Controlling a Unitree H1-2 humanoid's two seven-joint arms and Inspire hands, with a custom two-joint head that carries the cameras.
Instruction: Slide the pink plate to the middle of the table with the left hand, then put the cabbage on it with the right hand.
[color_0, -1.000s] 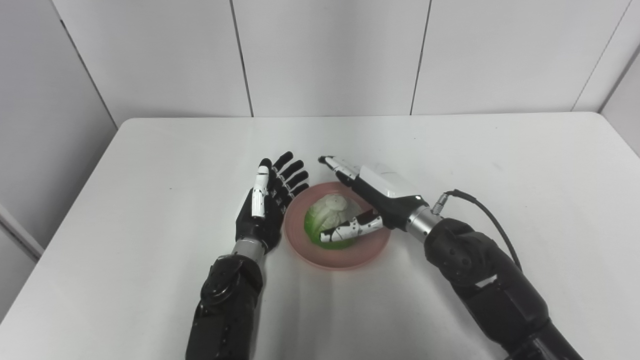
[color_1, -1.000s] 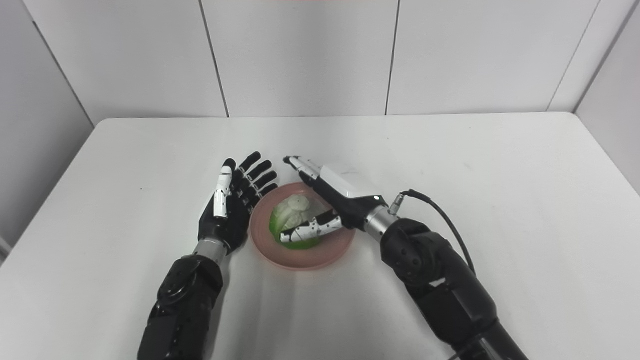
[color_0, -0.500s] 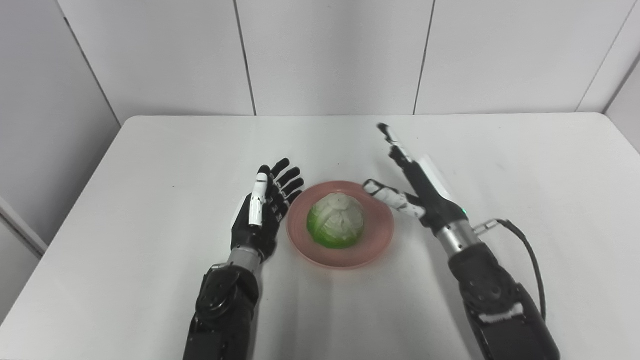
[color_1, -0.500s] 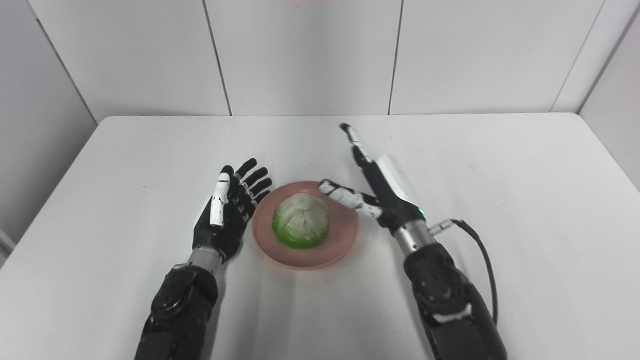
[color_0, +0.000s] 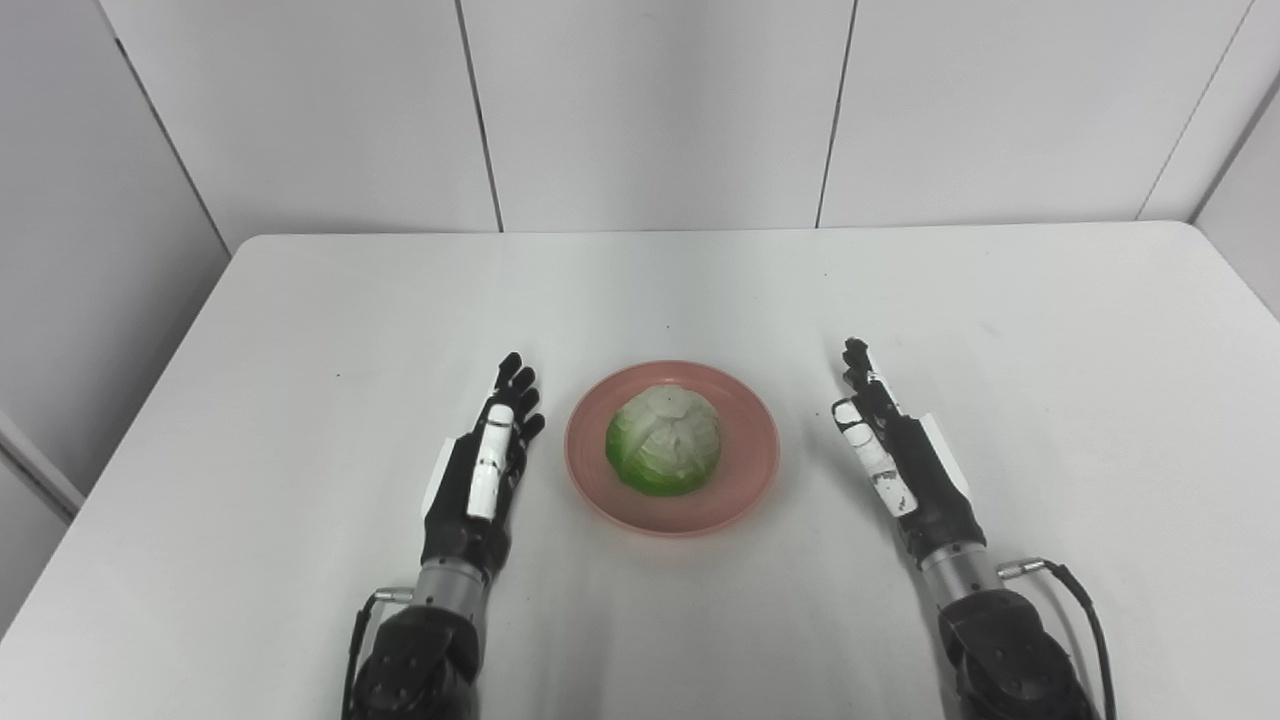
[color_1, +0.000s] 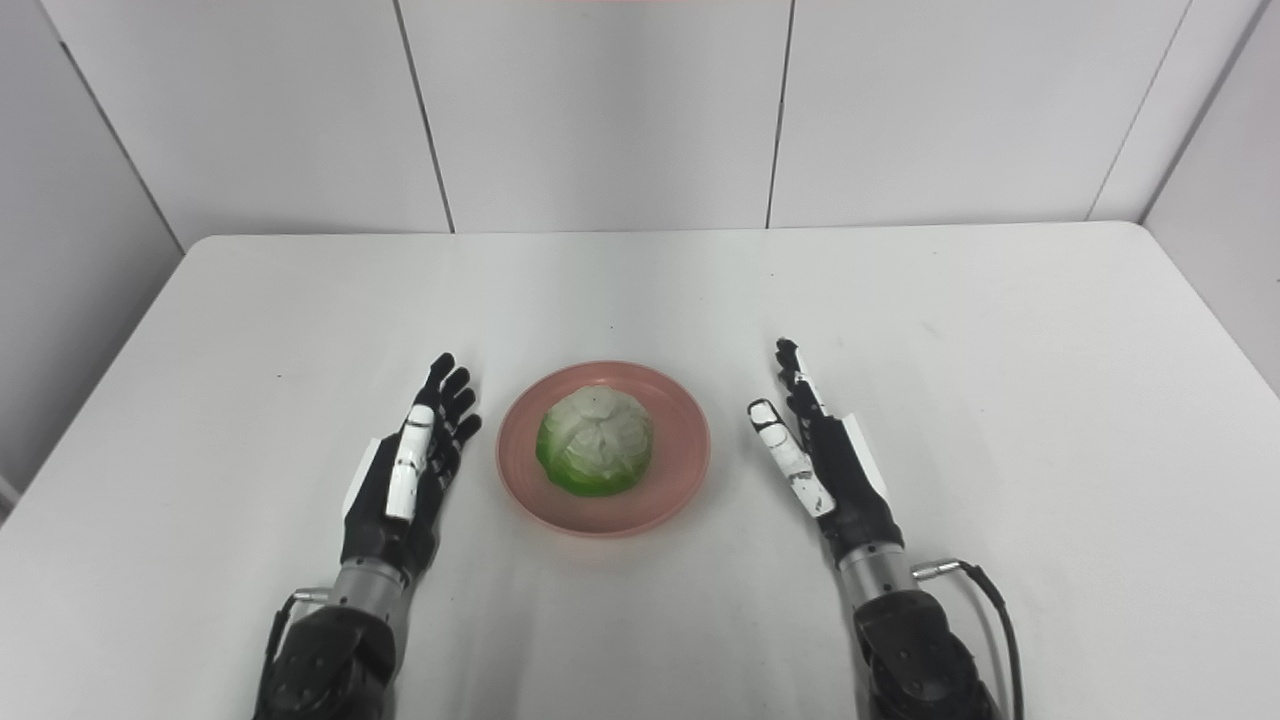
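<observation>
The pink plate (color_0: 745, 470) lies near the middle of the white table (color_0: 300, 330), towards my side. A green and white cabbage (color_0: 664, 441) rests in its centre, free of both hands. My left hand (color_0: 485, 470) stands on edge to the left of the plate, open, fingers straight and pointing away from me, a short gap from the rim. My right hand (color_0: 900, 455) mirrors it on the right side, open and holding nothing, farther from the rim.
Grey wall panels (color_0: 650, 110) close off the back of the table. A cable (color_0: 1085, 610) loops from my right wrist. The table's left edge (color_0: 120, 440) drops off beside a grey side wall.
My right hand let go of the cabbage, lifted off the plate and drew back to the right and towards me. My left hand pulled back from the rim. The cabbage stays on the plate.
</observation>
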